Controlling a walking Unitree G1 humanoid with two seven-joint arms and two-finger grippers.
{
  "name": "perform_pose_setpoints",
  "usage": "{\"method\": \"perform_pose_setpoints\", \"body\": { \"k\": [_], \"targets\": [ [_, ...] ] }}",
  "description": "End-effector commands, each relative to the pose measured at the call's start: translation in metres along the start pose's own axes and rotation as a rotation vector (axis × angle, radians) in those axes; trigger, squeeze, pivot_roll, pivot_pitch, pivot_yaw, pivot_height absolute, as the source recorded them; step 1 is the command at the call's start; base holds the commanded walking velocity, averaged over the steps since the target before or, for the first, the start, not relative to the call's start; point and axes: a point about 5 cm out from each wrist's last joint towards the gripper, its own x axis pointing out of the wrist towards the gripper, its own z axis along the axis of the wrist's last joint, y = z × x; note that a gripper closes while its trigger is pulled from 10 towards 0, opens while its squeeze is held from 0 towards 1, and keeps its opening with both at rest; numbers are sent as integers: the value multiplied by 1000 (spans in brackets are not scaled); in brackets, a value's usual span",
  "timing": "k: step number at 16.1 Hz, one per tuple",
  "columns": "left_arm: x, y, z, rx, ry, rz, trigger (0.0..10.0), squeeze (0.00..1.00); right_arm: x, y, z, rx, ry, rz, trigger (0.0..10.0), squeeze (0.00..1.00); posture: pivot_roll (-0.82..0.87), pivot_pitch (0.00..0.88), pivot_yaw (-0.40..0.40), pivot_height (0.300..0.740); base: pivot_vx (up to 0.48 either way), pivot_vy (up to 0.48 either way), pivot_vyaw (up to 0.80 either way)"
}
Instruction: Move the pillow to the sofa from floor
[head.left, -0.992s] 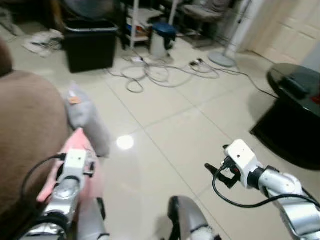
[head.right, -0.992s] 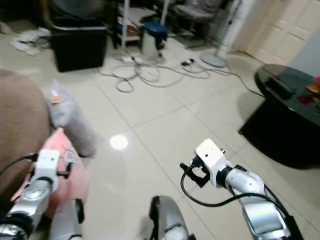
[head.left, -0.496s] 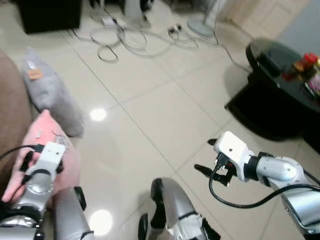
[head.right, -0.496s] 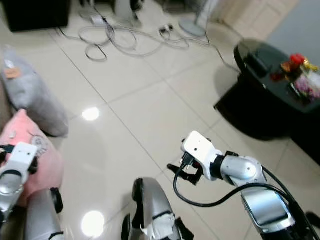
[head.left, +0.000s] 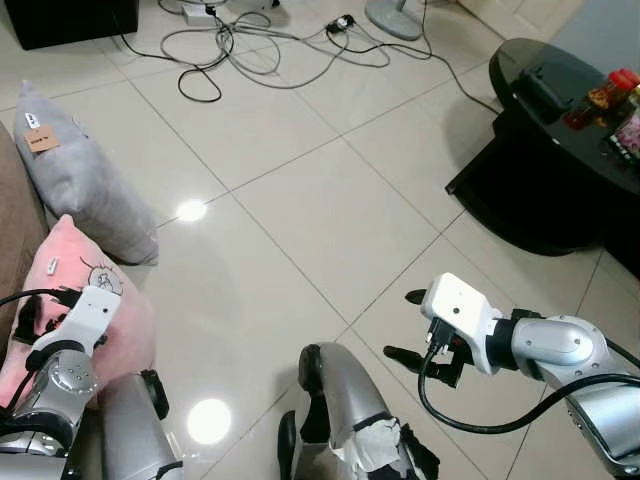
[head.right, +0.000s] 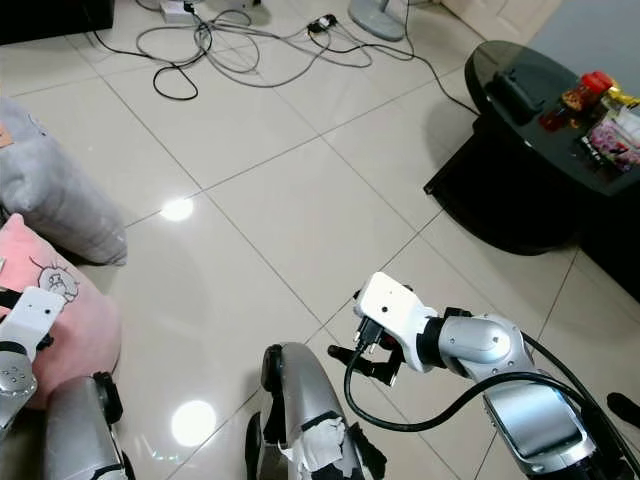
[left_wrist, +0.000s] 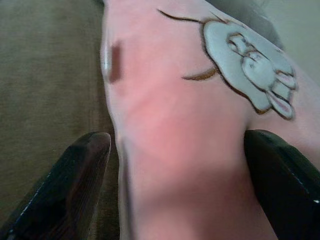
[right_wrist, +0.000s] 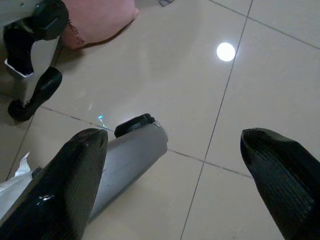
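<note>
A pink pillow (head.left: 118, 318) with a rabbit drawing leans against the brown sofa (head.left: 12, 232) at my lower left, its lower end near the floor. My left gripper (head.left: 38, 314) is open over it. In the left wrist view the two black fingers (left_wrist: 82, 176) stand wide open, the right one over the pink pillow (left_wrist: 190, 125), the left one over the sofa fabric (left_wrist: 45, 70). My right gripper (head.left: 404, 326) hangs open above the tiled floor at the lower right, with nothing between its fingers (right_wrist: 75, 175).
A grey pillow (head.left: 82, 182) stands on the floor against the sofa, just beyond the pink one. A black glossy table (head.left: 545, 150) with bottles sits at the right. Loose cables (head.left: 250, 45) lie on the far floor. My own legs (head.left: 340, 405) are below.
The camera has tilted down and swung right, so the whole scene has shifted. The left gripper is open at the pink pillow by the sofa. The right gripper has sunk a little.
</note>
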Motion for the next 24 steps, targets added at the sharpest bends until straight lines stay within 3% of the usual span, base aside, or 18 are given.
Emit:
{"method": "perform_pose_setpoints", "body": {
  "k": [1, 3, 7, 9, 10, 11, 12, 24],
  "targets": [
    [-4, 1, -5, -37, -9, 59, 10000, 176, -2, 3, -5, 4, 16, 26, 10000, 0, -249, 247, -348, 566, 0, 0, 0],
    [-7, -1, -10, -29, -6, 63, 10000, 0, 0, 6, -5, 5, 20, 40, 10000, 0, -244, 246, -346, 566, 0, 0, 0],
    [-20, -17, -42, -86, 199, -74, 10000, 0, 0, 11, -13, -9, 33, 92, 10000, 0, -236, 229, -347, 566, 0, 0, 0],
    [-24, -21, -48, -134, 250, -111, 10000, 0, -3, 9, -17, -4, 35, 123, 10000, 0, -230, 223, -348, 566, 0, 0, 0],
    [-25, -24, -49, -156, 266, -138, 4314, 0, -3, 8, -18, -2, 35, 136, 10000, 0, -229, 221, -350, 566, 0, 0, 0],
    [-26, -27, -49, -165, 273, -159, 1765, 0, -3, 8, -19, -4, 34, 142, 10000, 0, -229, 221, -350, 566, 0, 0, 0],
    [-26, -27, -48, -166, 271, -158, 0, 0, -4, 8, -20, -8, 33, 143, 10000, 0, -229, 221, -350, 566, 0, 0, 0],
    [-22, -23, -44, -151, 259, -158, 0, 0, -7, 3, -43, -27, 46, 147, 10000, 0, -237, 205, -338, 566, 0, 0, 0]
  ]
}}
